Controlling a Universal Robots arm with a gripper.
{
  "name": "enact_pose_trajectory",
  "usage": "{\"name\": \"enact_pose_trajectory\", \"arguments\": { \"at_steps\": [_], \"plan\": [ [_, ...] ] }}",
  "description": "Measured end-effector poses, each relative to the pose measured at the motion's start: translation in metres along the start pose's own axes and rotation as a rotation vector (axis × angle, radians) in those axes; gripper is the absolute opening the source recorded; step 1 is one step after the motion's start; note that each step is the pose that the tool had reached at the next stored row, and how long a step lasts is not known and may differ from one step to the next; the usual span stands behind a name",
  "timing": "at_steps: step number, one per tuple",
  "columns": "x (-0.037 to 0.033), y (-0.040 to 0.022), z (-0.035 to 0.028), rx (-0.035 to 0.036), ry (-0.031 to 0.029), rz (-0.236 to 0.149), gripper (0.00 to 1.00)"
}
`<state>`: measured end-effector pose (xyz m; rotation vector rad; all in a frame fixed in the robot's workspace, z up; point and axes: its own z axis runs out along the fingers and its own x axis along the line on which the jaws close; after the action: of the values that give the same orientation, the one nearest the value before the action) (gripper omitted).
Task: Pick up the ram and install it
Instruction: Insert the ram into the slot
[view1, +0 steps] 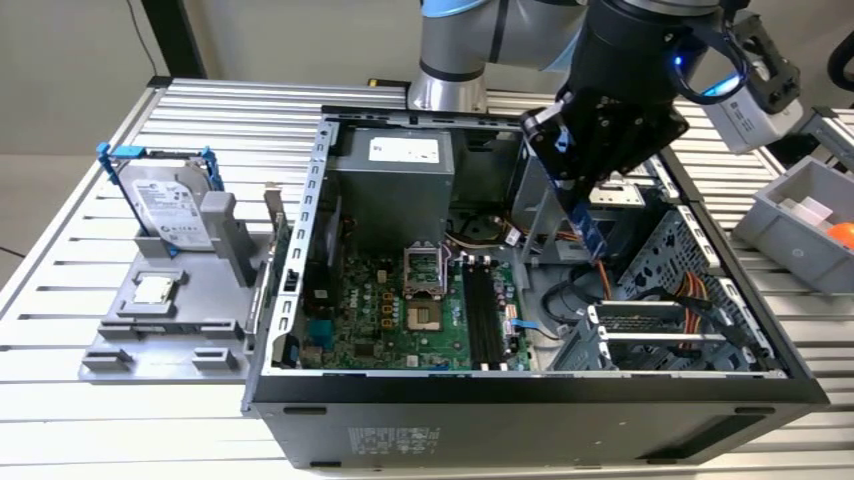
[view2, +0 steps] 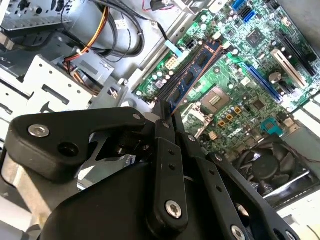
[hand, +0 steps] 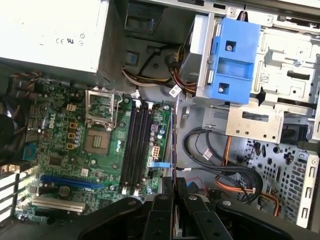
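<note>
- Slatted metal table (view1: 67, 280) carries open computer case (view1: 534, 395).
- Hard drive (view1: 167, 205) at case's 9 o'clock, exterior view.
- Gripper (view1: 574, 180) clamped on ram (view1: 591, 225), near memory slots (view1: 483, 310).

You're in a robotics lab/test cell, not an office. Signs: slatted silver aluminium-profile worktop (view1: 80, 240). Silver-and-blue jointed robot arm (view1: 454, 50) rising behind an open black desktop PC case (view1: 534, 410), its green motherboard (view1: 400, 310) exposed. Grey plastic parts fixture (view1: 160, 330) at the exterior view's left, propping a silver hard drive in a blue frame (view1: 167, 205). Grey plastic sorting bin (view1: 787, 215) at the exterior view's right. The arm's black claw (view1: 571, 178) pinches a thin blue-green ram stick (view1: 594, 225) over the case.
</note>
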<state>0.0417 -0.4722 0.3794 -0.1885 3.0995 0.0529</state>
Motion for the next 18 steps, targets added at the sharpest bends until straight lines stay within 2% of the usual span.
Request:
{"name": "enact_pose_trajectory", "arguments": {
  "at_steps": [11, 18],
  "plan": [
    [0.0000, 0.0000, 0.0005, 0.0022, -0.0019, 0.059, 0.00],
    [0.0000, 0.0000, 0.0006, 0.0025, -0.0021, 0.066, 0.00]
  ]
}}
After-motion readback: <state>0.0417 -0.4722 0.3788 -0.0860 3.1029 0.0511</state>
